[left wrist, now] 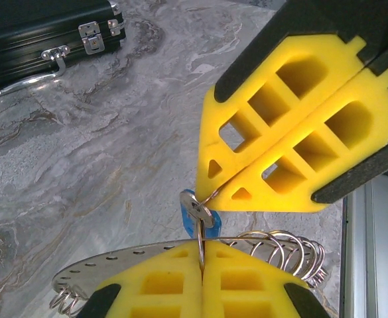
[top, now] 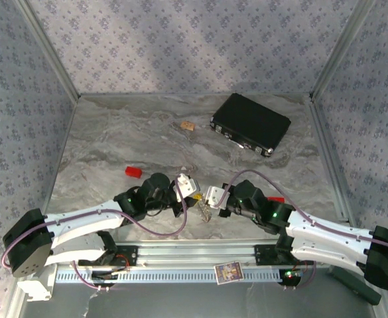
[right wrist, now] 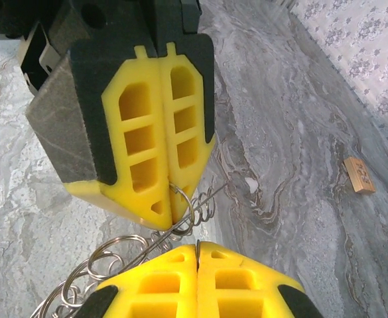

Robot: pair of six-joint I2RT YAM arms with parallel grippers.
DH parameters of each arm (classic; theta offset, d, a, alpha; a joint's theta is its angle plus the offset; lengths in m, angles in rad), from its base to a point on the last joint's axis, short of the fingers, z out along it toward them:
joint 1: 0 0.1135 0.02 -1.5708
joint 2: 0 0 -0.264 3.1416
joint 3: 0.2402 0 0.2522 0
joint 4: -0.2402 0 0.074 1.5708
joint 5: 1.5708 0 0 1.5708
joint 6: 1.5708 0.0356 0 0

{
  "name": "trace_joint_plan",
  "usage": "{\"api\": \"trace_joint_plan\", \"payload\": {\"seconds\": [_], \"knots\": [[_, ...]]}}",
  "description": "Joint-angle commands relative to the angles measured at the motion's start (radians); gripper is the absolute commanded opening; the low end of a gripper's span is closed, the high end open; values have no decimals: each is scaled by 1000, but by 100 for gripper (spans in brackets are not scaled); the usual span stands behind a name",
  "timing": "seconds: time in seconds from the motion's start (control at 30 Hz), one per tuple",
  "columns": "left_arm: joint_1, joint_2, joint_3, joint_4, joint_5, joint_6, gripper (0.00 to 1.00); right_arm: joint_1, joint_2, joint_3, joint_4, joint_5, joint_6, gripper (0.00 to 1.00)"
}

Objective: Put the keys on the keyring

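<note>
My left gripper (left wrist: 201, 246) and right gripper (left wrist: 215, 193) meet tip to tip well above the table near its front edge, both shut. The keyring (left wrist: 101, 266) is a flat silvery band with small holes and several wire split rings (left wrist: 293, 255) hanging from it; it lies across my left fingertips. My left jaws pinch one thin split ring, which passes through the blue key (left wrist: 188, 225). My right jaws pinch a thin wire that runs to that key's head. From the right wrist, the right gripper (right wrist: 197, 246) faces the left gripper (right wrist: 170, 215), with the rings (right wrist: 107, 262) between them.
A black case (top: 250, 123) with metal latches lies at the back right. A small wooden tag (top: 188, 125) sits left of it. A red block (top: 133, 172) lies behind the left arm, and another red piece (top: 276, 199) is beside the right arm. Patterned walls enclose the table.
</note>
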Motion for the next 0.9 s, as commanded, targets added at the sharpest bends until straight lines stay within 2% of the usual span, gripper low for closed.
{"api": "trace_joint_plan", "payload": {"seconds": [0.0, 0.4, 0.87], "knots": [[2, -7, -1, 45, 27, -16, 0, -8, -26, -19, 56, -8, 13, 0], [4, 3, 6, 47, 33, -16, 0, -16, -10, -8, 57, -67, 12, 0], [4, 10, 10, 43, 34, -14, 0, -11, -13, -5, 63, -47, 1, 0]]}}
